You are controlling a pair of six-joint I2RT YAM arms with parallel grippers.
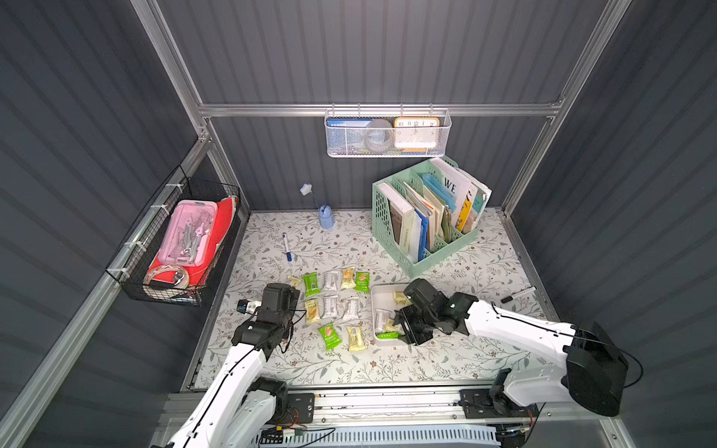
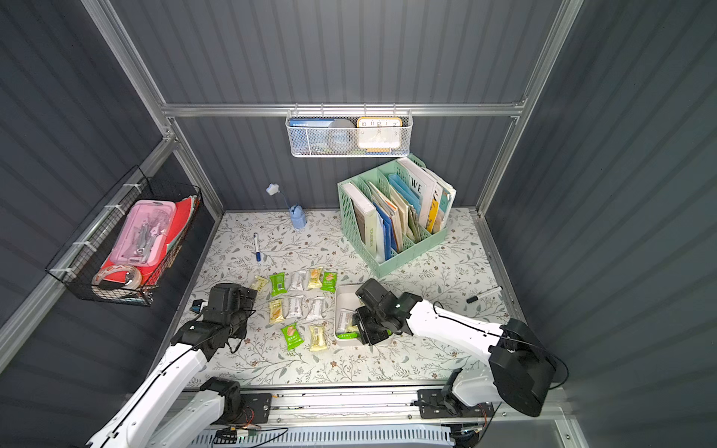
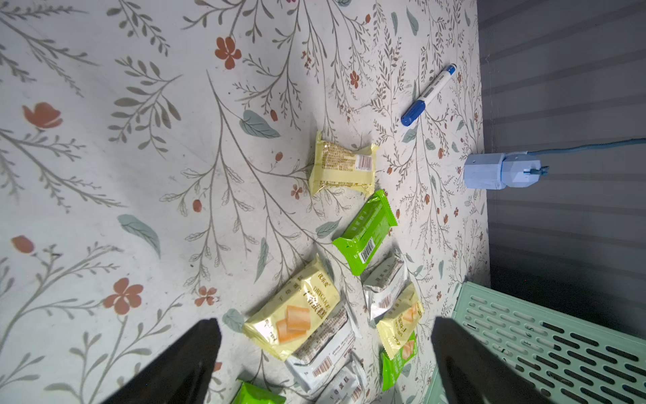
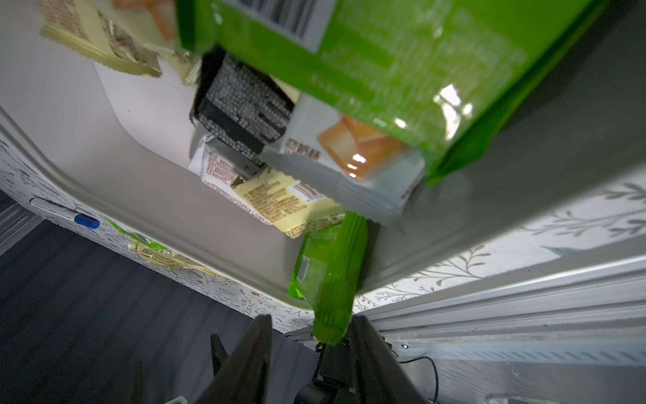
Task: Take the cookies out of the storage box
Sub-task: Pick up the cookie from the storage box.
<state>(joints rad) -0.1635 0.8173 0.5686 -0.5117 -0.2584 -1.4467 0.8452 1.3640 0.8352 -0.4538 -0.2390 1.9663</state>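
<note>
White plastic forms the storage box (image 1: pixel 382 296), which is set on the flower-printed desk (image 1: pixel 446 360) in its near half, a little toward the right edge. The right arm (image 1: pixel 512 322) is stretched from the near right corner across the desk toward the left edge, and its wrist is bent down over the near end of the box. The right gripper (image 4: pixel 313 319) is held partly closed around the end of a green cookie (image 4: pixel 328 276) that is propped over the rim at the box's near left corner; whether the fingers actually press it cannot be told. Yellow, white and green packets and one black cookie (image 4: pixel 241 108) are piled inside the box.

The left arm (image 1: pixel 240 360) is raised from the near left corner, with its wrist tipped down close to the left edge. The left gripper (image 3: pixel 327 321) is spread wide above the desk. Loose cookies (image 1: pixel 331 306) are laid out in rows between the two arms, just left of the box. A blue-capped pen (image 1: pixel 287 248) is seen toward the far left corner.
</note>
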